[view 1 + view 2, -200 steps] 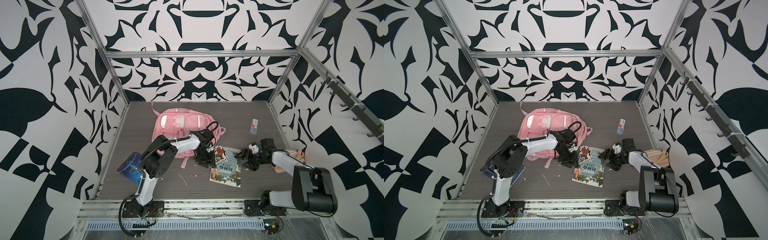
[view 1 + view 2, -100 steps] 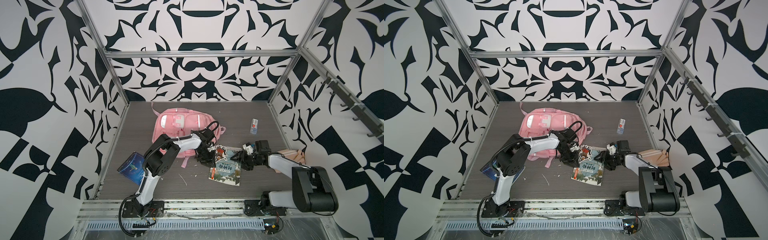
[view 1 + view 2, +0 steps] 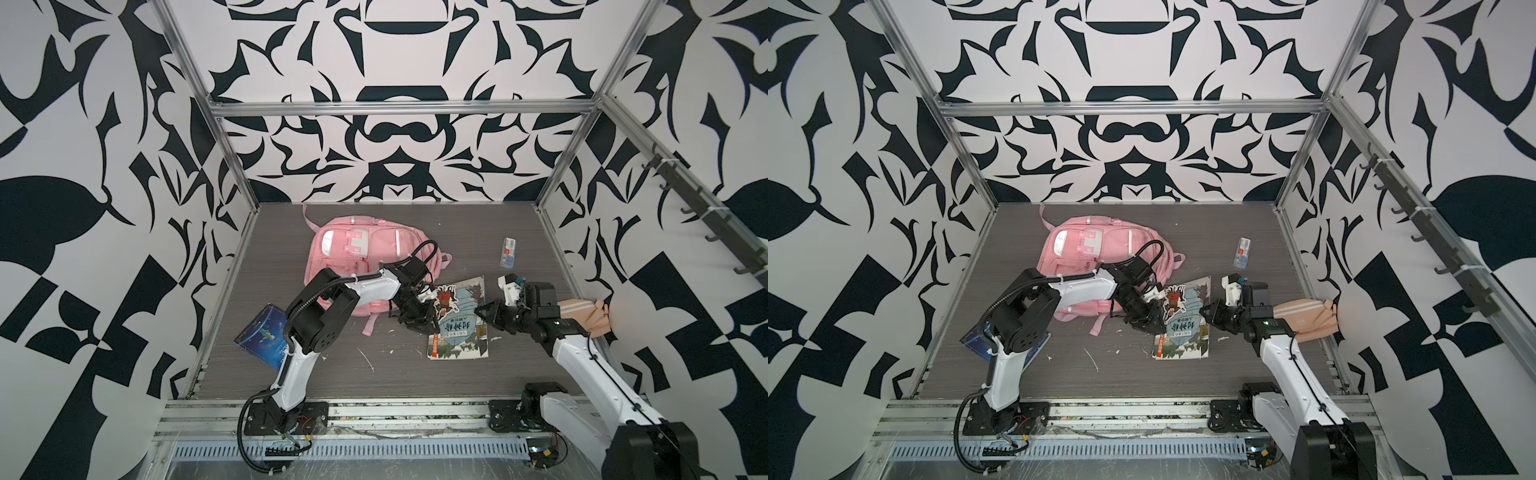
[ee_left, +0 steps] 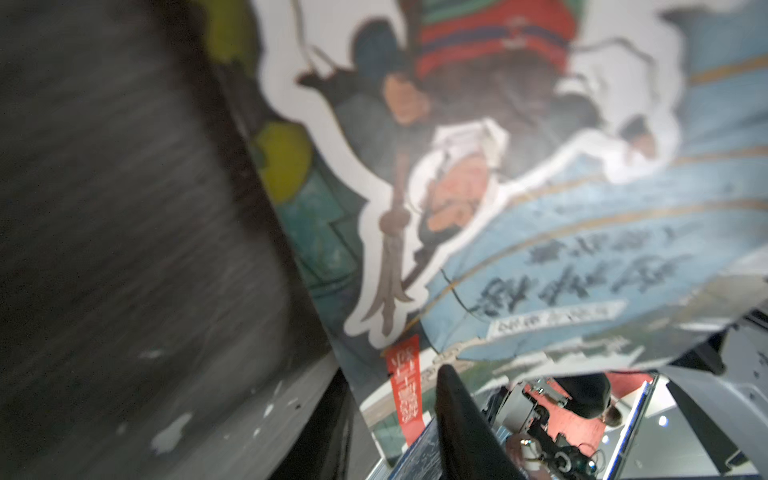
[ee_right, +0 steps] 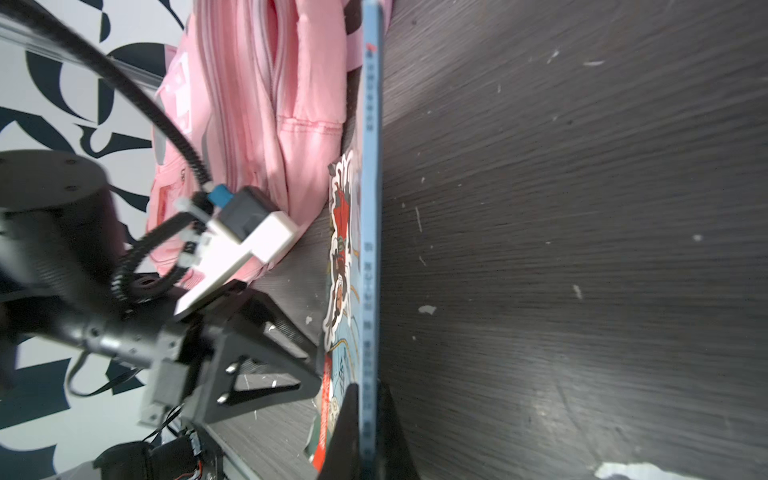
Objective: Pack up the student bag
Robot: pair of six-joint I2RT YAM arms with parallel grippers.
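The pink student bag (image 3: 357,257) (image 3: 1096,249) lies flat at the back left of the table, and its side fills part of the right wrist view (image 5: 257,104). An illustrated book (image 3: 461,328) (image 3: 1183,328) lies in front of it and to its right. My right gripper (image 3: 484,309) (image 5: 368,432) is shut on the book's blue spine (image 5: 371,208) at its right edge. My left gripper (image 3: 419,322) (image 4: 395,424) stands open at the book's left edge, close by the bag. The tilted cover (image 4: 540,208) fills the left wrist view.
A dark blue book (image 3: 262,336) lies at the front left, partly under the left arm. A small clear packet (image 3: 509,251) sits at the back right. A beige-peach pouch (image 3: 582,316) lies against the right wall behind the right arm. White scraps (image 3: 365,357) dot the tabletop.
My right gripper has risen at the book's right edge and shut on its spine. The left gripper has stayed at the book's left edge.
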